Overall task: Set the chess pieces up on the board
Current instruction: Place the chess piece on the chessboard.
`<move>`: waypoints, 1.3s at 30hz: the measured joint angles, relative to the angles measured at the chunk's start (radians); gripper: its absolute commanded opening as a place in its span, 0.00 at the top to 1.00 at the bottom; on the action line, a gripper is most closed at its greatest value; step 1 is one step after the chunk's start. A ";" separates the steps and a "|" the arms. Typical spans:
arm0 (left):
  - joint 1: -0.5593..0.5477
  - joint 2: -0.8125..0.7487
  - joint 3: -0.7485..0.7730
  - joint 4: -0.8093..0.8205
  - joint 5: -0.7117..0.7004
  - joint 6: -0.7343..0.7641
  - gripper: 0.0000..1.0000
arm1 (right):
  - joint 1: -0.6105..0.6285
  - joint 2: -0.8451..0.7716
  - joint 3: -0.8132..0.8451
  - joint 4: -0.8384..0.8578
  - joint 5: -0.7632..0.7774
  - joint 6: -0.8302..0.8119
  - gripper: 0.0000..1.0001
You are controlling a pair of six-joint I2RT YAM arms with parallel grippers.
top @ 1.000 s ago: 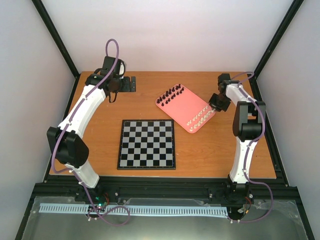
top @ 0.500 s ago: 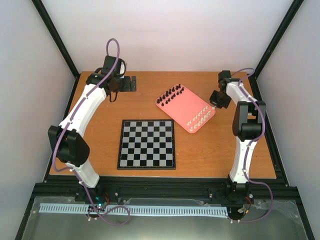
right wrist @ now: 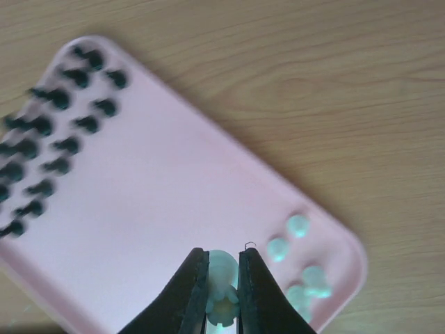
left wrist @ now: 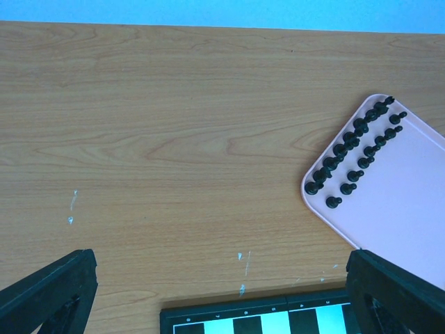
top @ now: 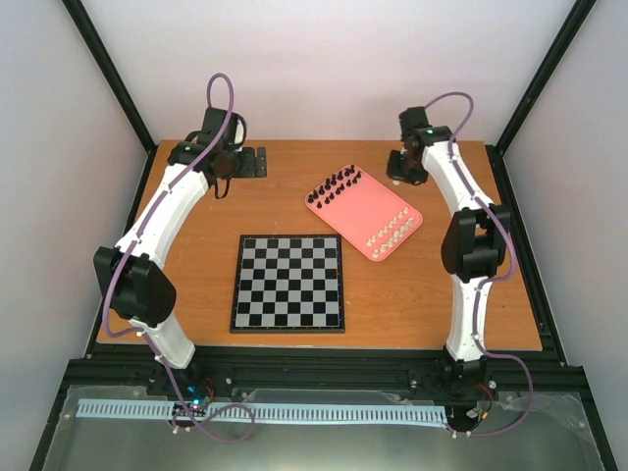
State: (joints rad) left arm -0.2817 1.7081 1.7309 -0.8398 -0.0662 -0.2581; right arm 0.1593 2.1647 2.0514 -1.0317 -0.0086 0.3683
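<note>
A pink rectangular tray (top: pixel 365 211) lies askew on the wooden surface (top: pixel 412 294). A white slotted strip (top: pixel 260 413) runs along the near edge.

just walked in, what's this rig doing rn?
Chess setup, barely started. The right arm has its jaws shut on one white piece, held up off the pink tray. The other white pieces and the black pieces sit in rows on the tray. The board has no pieces on it. The left arm hovers far left, jaws open, holding nothing.
</note>
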 measured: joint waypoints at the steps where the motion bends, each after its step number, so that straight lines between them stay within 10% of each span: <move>1: 0.000 0.000 0.000 -0.001 -0.003 -0.001 0.00 | 0.030 -0.009 0.014 -0.016 -0.001 -0.007 0.97; 15: 0.000 -0.044 -0.019 -0.026 -0.043 -0.011 0.00 | 0.365 -0.061 -0.040 -0.119 0.020 -0.035 0.97; 39: 0.000 -0.069 -0.042 -0.029 -0.085 -0.016 0.00 | 0.475 -0.043 -0.193 -0.047 0.042 -0.020 0.97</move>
State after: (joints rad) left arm -0.2817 1.6386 1.6890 -0.8692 -0.1516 -0.2745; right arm 0.6338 2.1220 1.8580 -1.0786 0.0338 0.3481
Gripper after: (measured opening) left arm 0.997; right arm 0.119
